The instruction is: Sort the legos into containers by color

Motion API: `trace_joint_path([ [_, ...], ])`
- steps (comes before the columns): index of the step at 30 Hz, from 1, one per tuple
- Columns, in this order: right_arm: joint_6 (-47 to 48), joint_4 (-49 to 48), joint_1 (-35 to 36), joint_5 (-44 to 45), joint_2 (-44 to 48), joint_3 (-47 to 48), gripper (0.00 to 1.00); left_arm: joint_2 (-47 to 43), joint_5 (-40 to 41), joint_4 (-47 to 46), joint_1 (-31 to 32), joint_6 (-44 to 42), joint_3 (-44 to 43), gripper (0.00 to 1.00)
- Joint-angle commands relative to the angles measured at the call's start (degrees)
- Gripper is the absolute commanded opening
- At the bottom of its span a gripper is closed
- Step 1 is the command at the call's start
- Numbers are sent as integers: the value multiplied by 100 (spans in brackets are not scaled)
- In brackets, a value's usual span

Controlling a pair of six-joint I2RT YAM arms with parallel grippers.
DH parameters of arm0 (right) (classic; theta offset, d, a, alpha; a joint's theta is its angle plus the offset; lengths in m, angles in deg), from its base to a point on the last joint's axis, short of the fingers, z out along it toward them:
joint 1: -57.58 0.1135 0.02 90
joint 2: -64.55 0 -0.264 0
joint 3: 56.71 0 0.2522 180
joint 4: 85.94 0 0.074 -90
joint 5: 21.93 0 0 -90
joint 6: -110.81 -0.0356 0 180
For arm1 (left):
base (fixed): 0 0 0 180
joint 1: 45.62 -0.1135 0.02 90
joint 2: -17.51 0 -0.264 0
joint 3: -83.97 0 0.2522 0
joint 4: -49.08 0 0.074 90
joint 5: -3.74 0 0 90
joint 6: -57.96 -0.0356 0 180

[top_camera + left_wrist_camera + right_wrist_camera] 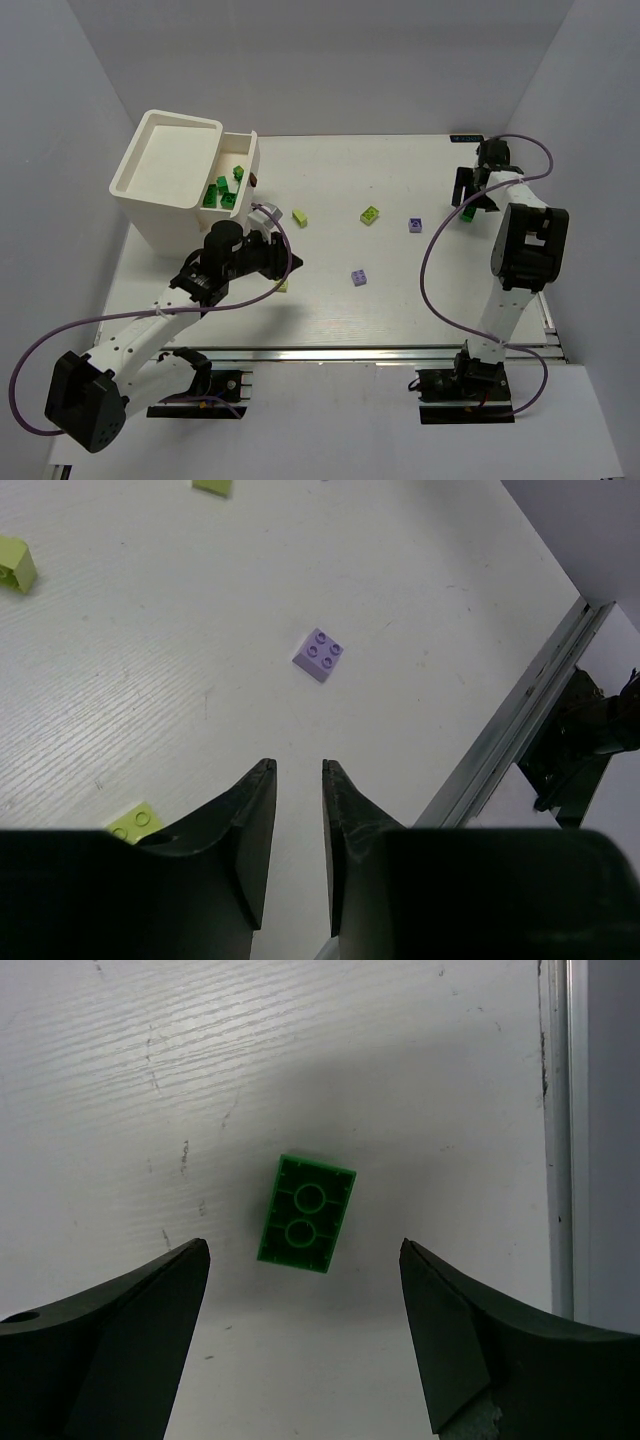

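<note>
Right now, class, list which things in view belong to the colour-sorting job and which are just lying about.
Job: dark green brick; lavender brick; yellow-green brick; open drawer.
Lying about: purple cable; metal rail.

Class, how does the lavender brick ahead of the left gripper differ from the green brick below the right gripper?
The lavender brick is square, the green brick oblong. The lavender brick lies studs up, the green brick hollow side up. Both lie loose on the table.
</note>
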Motion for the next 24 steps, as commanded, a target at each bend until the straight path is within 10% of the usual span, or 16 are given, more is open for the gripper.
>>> trace_joint_path([
  [1,-56,12,-51,86,-190,343,82,-164,-79,-135,83,19,34,36],
  [9,-197,30,-51,-46,-604,519,78,-234,-53,-100,83,19,34,37],
  [24,-153,-172,-77,-187,-534,335,40,-243,-18,-21,136,-34,8,37],
])
